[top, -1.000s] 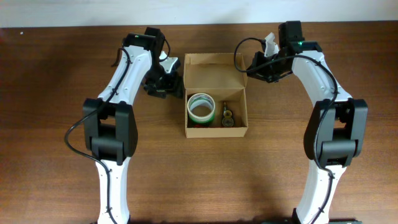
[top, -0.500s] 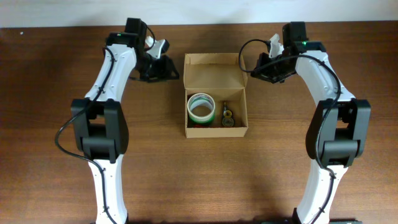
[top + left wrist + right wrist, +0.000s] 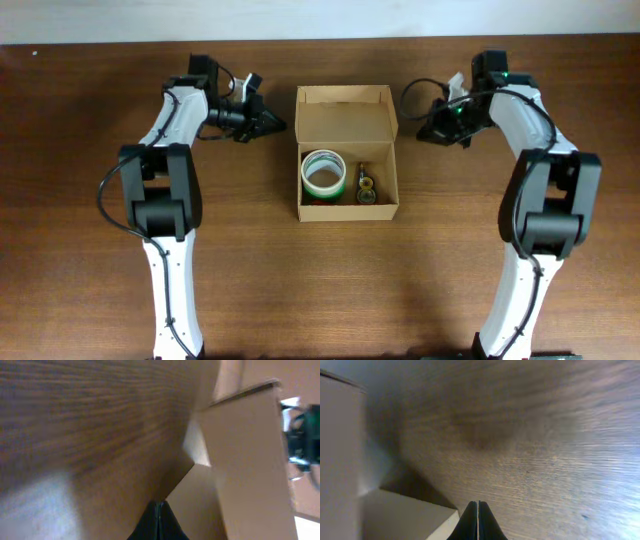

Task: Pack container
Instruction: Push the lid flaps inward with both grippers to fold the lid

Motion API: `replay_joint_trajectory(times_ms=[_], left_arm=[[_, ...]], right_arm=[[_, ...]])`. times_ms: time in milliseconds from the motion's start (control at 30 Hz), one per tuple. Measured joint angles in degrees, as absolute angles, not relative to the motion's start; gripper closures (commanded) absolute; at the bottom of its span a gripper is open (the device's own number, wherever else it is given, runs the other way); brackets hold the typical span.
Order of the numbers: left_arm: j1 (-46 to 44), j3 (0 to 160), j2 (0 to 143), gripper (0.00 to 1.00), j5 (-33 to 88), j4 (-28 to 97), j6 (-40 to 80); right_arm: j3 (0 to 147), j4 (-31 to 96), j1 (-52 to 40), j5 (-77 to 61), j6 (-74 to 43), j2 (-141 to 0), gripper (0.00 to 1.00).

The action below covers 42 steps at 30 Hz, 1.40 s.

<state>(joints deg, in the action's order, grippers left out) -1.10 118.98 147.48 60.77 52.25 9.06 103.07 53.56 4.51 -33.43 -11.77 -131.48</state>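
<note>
The open tan-brown cardboard container [image 3: 345, 115], holding a white-and-green tape roll [image 3: 323, 172], sits mid-way across the brown wooden desk [image 3: 100, 280] between the left gripper [image 3: 270, 125] and the right gripper [image 3: 423, 133], both pressed together and empty, so a lopsided nudge at its upright flap lid could skid or twist the light box.

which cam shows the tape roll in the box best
Overhead: it looks straight down into the open container, showing the whole tape roll. Both wrist views catch only the container's outer cardboard; the roll is hidden.
</note>
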Motion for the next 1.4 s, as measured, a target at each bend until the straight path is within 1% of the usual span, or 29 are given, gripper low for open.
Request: replay_joint_trajectory(times_ms=[167,300,500,767,1033,1267,1400], left_arm=[[-1.5,118.8,148.1,0.99,66.2,46.8,12.3],[-2.5,118.8,148.1,0.98,68.9,42.8,15.5],[-4.2,118.8,148.1,0.98,70.8,40.8,18.3],[-4.8,118.8,148.1,0.99,72.3,40.6,19.8],[-4.8,119.9,148.1,0.98,76.4,35.7,19.6],[-4.8,128.4,148.1,0.98,77.6,36.0,19.2],[-4.8,130.8,147.5,0.98,76.7,41.0,17.1]], right_arm=[[103.1,52.6,4.4,-41.5,-10.1,-135.0,0.96],[103.1,48.7,4.4,-49.2,-8.9,-135.9,0.96],[103.1,43.7,4.4,-58.4,-9.1,-135.9,0.96],[103.1,41.5,4.4,-63.4,-10.1,-135.9,0.96],[103.1,37.6,4.4,-71.2,-10.3,-135.9,0.96],[104.1,37.6,4.4,-74.7,-10.5,-135.9,0.96],[105.9,37.6,4.4,-75.1,-10.5,-135.5,0.96]])
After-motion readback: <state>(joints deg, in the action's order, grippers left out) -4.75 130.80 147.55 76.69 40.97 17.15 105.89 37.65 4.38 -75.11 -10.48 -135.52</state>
